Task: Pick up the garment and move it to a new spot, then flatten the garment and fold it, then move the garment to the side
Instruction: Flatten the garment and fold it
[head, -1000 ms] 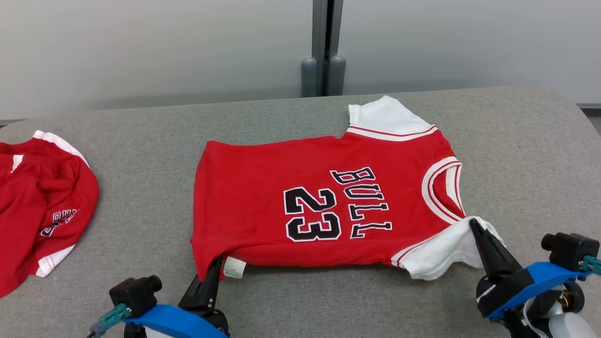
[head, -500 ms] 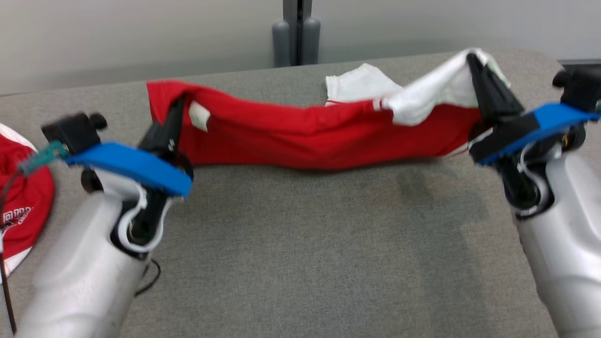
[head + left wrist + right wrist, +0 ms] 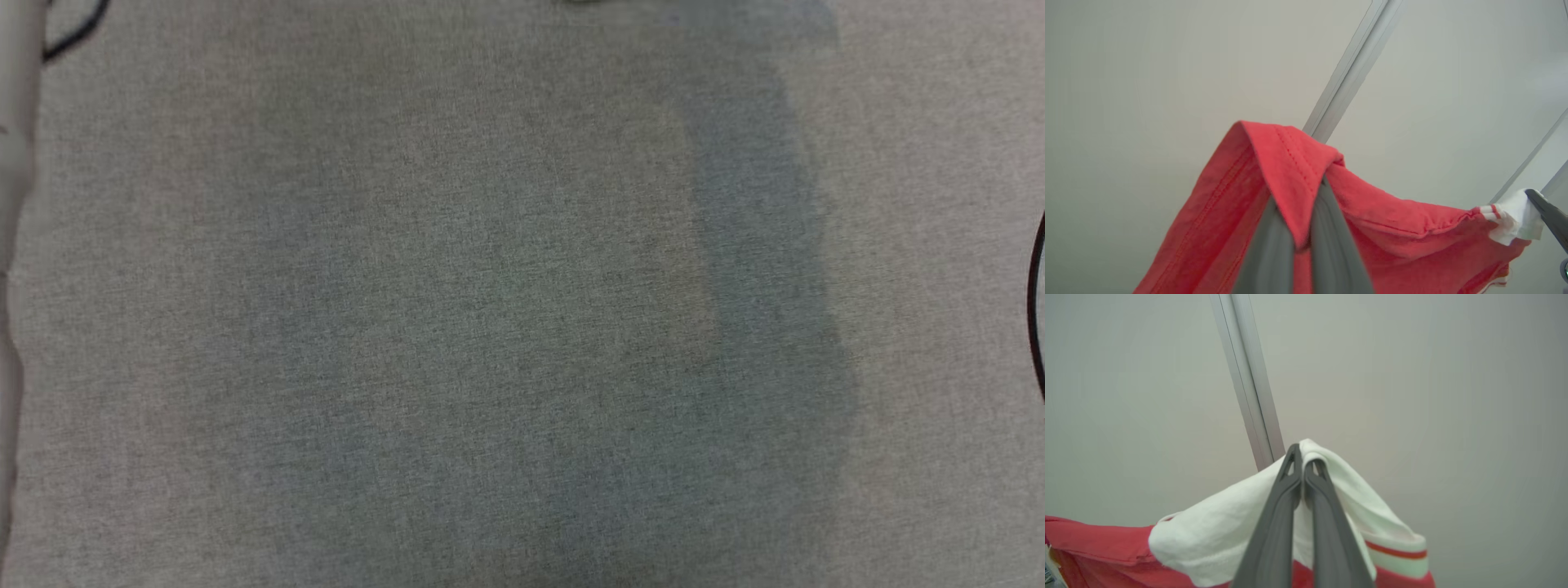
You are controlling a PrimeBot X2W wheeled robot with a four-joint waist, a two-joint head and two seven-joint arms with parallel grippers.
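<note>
Up high, left jaws are clenching shirt (image 3: 1392,220) hem (image 3: 1286,159), right jaws sleeve (image 3: 1216,535) — thin pinches could be slipping.

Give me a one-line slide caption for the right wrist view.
Right gripper shut on the white sleeve of the red garment, held up before a pale wall.

Count, as I see it: one red garment (image 3: 1392,220); two grippers, namely one left gripper (image 3: 1302,212) and one right gripper (image 3: 1303,457); one grey cloth surface (image 3: 490,327).
</note>
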